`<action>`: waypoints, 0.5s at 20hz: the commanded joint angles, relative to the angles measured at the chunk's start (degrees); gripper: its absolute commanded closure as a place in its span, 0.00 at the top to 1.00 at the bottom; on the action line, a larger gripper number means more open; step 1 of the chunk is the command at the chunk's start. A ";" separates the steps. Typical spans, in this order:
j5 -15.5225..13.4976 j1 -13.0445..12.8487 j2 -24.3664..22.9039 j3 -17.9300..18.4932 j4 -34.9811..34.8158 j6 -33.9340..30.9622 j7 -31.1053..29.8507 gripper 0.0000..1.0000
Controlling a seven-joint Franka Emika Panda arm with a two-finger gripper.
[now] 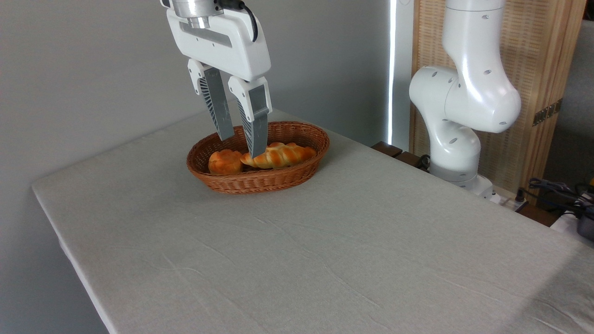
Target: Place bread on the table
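Hanging over the basket [297, 174], the gripper [241, 144] points down with its two fingers spread apart, holding nothing. One fingertip [256, 150] looks to be right at the left end of the bread [280, 155]. That long twisty bread lies inside the basket, next to a small round bun [225, 162]. Under the basket, the table [325, 260] wears a pale, wrinkly cloth.

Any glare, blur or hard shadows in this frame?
Fixed camera: sharp, even soft light; bright overexposed strip by the wall; faint shadow under the basket; darker shade on the table's bottom-right corner; mild gloss on the bread; tool unblurred.
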 commanded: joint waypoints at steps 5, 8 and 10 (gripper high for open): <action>-0.29 -0.12 -5.29 0.47 -5.64 3.22 0.74 1.00; -0.29 -0.39 -6.89 0.47 -7.69 3.33 0.39 1.00; -0.29 -0.39 -6.89 0.47 -7.68 3.32 0.48 1.00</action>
